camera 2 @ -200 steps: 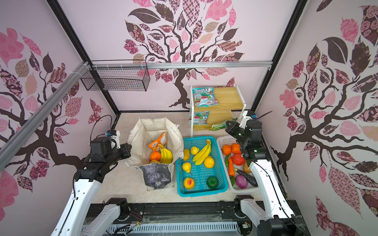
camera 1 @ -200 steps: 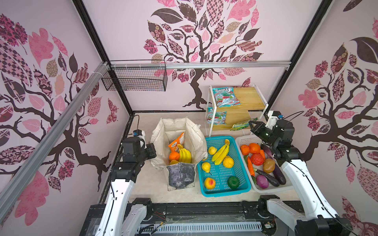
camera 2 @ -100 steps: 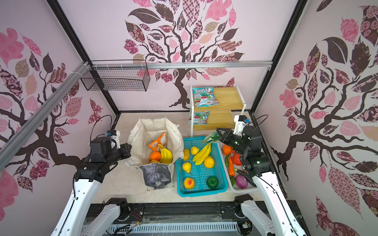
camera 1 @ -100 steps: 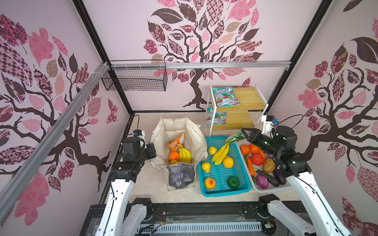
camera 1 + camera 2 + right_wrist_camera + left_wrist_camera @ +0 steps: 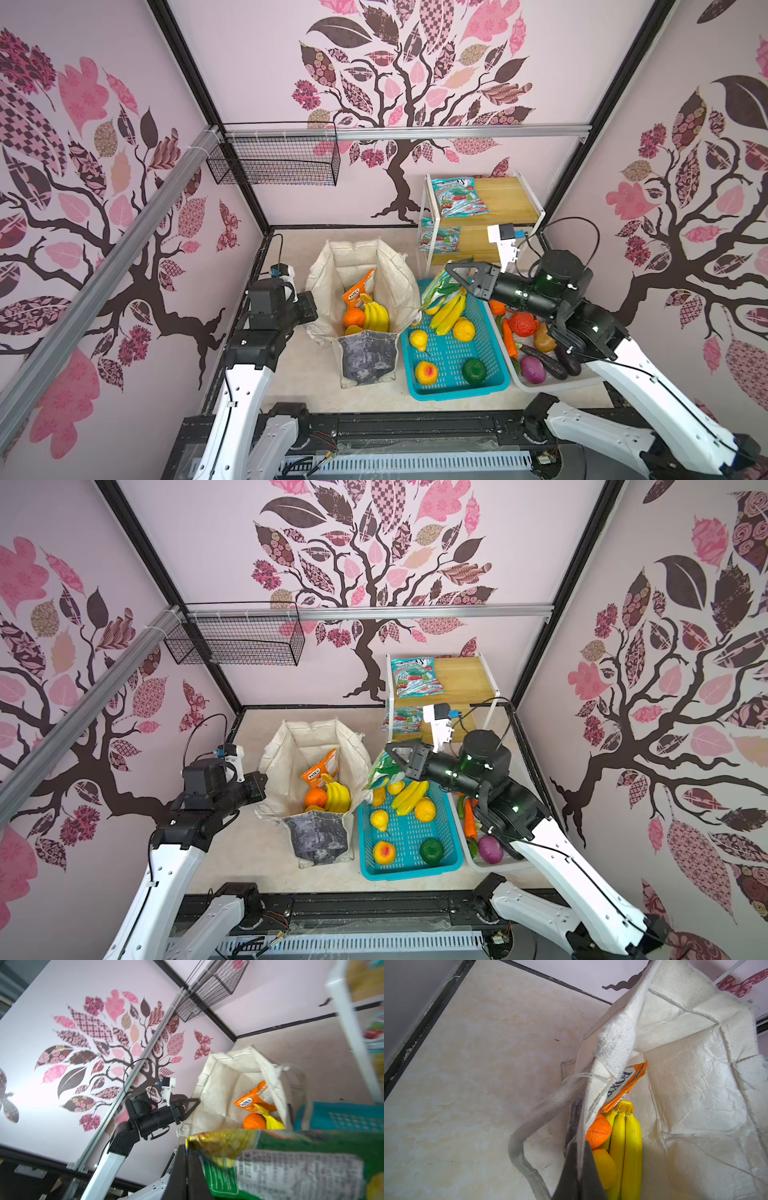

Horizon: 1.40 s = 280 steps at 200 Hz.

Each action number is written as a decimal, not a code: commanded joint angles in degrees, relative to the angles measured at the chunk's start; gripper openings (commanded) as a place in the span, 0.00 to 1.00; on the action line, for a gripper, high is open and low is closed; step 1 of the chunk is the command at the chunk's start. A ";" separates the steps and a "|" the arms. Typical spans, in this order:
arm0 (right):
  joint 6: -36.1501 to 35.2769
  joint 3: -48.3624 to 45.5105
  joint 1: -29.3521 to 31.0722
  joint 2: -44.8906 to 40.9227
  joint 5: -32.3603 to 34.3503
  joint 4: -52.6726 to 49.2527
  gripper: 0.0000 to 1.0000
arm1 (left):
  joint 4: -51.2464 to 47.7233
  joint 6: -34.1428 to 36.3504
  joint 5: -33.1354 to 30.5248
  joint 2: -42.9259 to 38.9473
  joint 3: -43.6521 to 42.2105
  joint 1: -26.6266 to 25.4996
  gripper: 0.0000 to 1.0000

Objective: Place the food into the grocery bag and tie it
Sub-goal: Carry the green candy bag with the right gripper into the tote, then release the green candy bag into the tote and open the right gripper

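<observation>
Since a second ago the right arm has swung away from the shelf (image 5: 505, 199) at 1 o'clock, bringing a packet toward the bag; the left arm has not shifted.

At 9 o'clock of the grocery bag (image 5: 361, 259), the left gripper (image 5: 309, 305) is pinched on the cream canvas rim, holding the mouth wide. The bag stands upright left of centre, dark grey on its 6 o'clock face.

Inside it an orange packet (image 5: 623, 1086) reads "FOX'S" and leans on the 12 o'clock wall. Below it lie an orange (image 5: 354, 318) and a banana bunch (image 5: 376, 316), touching.

Just past the bag's 3 o'clock rim hangs the green-yellow sweet packet (image 5: 440, 289), glossy, its back print too blurred to read. The right gripper (image 5: 449, 270) is clamped on its top edge, above the 11 o'clock corner of the teal basket (image 5: 457, 392).

A round red vegetable (image 5: 523, 324) sits in the white basket (image 5: 552, 384) at 3 o'clock.
</observation>
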 commanded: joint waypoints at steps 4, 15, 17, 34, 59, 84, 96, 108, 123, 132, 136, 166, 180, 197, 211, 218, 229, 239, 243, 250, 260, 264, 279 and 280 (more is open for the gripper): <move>-5.52 8.59 7.52 7.18 6.82 2.19 0.00 | 1.60 0.84 0.33 0.06 -1.35 0.14 0.00; -5.95 11.70 9.36 11.30 6.58 2.27 0.00 | 1.63 0.84 0.29 -0.03 -1.29 0.18 0.00; -6.01 12.19 9.71 11.97 6.45 2.39 0.00 | 1.60 0.84 0.29 -0.01 -1.30 0.14 0.00; -6.20 15.44 11.39 17.72 6.08 3.86 0.00 | 1.72 0.73 0.29 -0.16 -1.39 0.15 0.00; -6.18 18.53 12.04 25.14 7.39 4.90 0.00 | 1.76 0.75 0.29 -0.10 -1.35 0.21 0.00; -6.34 21.12 12.41 32.79 8.41 5.70 0.00 | 1.30 0.84 -0.26 0.12 -1.16 0.13 0.00; -6.68 23.43 12.43 36.75 8.46 4.19 0.00 | 1.47 0.84 -0.25 -0.02 -1.25 0.13 0.00; -7.23 24.44 12.41 40.07 8.63 4.04 0.00 | 1.64 0.84 0.11 -0.10 -1.39 0.16 0.00; -7.22 25.40 12.41 43.40 8.45 3.61 0.00 | 1.60 0.68 0.29 -0.05 -1.28 0.20 0.00; -6.61 25.25 12.42 44.71 7.28 4.73 0.00 | 1.60 0.75 0.21 -0.09 -1.23 0.18 0.00; -6.20 25.10 12.41 45.07 6.69 5.30 0.00 | 1.65 0.75 0.16 -0.25 -1.17 0.13 0.00; -6.03 23.45 12.43 46.46 5.41 7.55 0.00 | 1.64 0.82 0.31 -0.16 -1.34 0.20 0.00; -6.57 20.45 12.43 45.46 7.77 7.30 0.00 | 1.60 0.84 0.36 -0.22 -1.30 0.14 0.00; -7.26 15.89 12.41 43.34 13.50 5.11 0.00 | 1.70 0.86 0.54 -0.05 -1.39 0.17 0.00; -8.98 13.91 12.42 42.13 17.20 1.29 0.00 | 1.75 0.84 0.76 -0.01 -1.38 0.13 0.00; -9.41 13.21 12.47 41.55 18.78 -0.13 0.02 | 1.81 0.84 0.73 0.04 -1.39 0.13 0.00; -10.22 12.28 12.41 40.75 20.24 -1.53 0.02 | 1.79 0.83 0.73 0.06 -1.37 0.14 0.00; -10.46 11.90 12.43 40.03 20.71 -2.59 0.02 | 1.78 0.84 0.77 0.21 -1.34 0.16 0.00; -10.56 11.73 12.41 39.72 20.90 -3.00 0.03 | 1.76 0.84 0.81 0.22 -1.31 0.17 0.00; -10.65 11.58 12.41 39.19 21.20 -3.70 0.03 | 1.76 0.84 0.83 0.26 -1.36 0.13 0.00; -10.57 11.32 12.41 38.32 21.86 -4.80 0.04 | 1.83 0.84 0.76 0.26 -1.35 0.15 0.00; -10.67 11.18 12.41 37.97 22.30 -5.30 0.04 | 1.74 0.84 0.73 0.25 -1.39 0.13 0.00; -10.77 10.23 12.41 36.70 24.39 -6.91 0.07 | 1.77 0.84 0.59 0.34 -1.37 0.17 0.00; -10.76 10.22 12.41 36.63 24.51 -7.01 0.08 | 1.73 0.84 0.57 0.34 -1.38 0.20 0.00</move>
